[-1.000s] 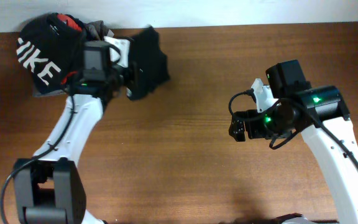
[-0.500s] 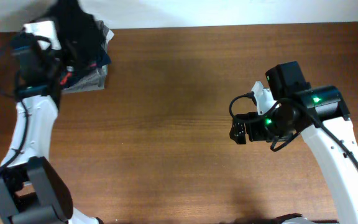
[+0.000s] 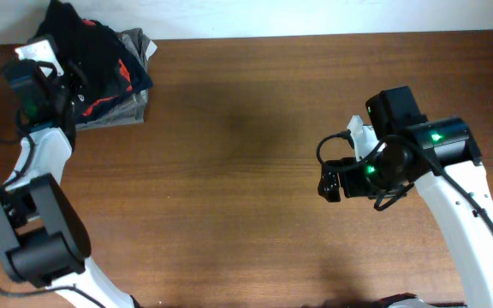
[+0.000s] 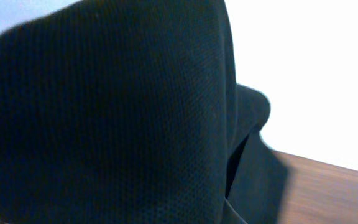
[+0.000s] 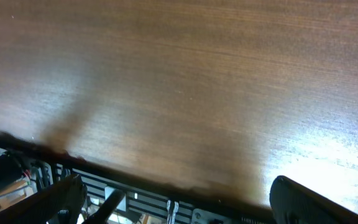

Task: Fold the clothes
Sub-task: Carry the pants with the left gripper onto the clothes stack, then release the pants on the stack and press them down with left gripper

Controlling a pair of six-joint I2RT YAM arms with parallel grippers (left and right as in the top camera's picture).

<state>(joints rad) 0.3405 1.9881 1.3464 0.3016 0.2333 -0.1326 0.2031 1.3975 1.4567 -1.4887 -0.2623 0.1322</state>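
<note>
Surface: one brown wood-grain table (image 3: pixel 246 171), filling the overhead frame below a pale strip along the top. Load: a single pile of clothes (image 3: pixel 101 81) in the upper left corner. A grey folded garment (image 3: pixel 135 107) lies directly on the wood. Red fabric (image 3: pixel 122 68) and a black garment (image 3: pixel 92 43) sit above it, the black one reaching past the table's far edge.

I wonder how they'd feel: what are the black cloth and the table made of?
Black garment: probably knit fabric, matte; tiny regular stitches show close up. Table: wood or wood-look laminate, brown streaky grain, slight sheen; hard to tell which.
</note>
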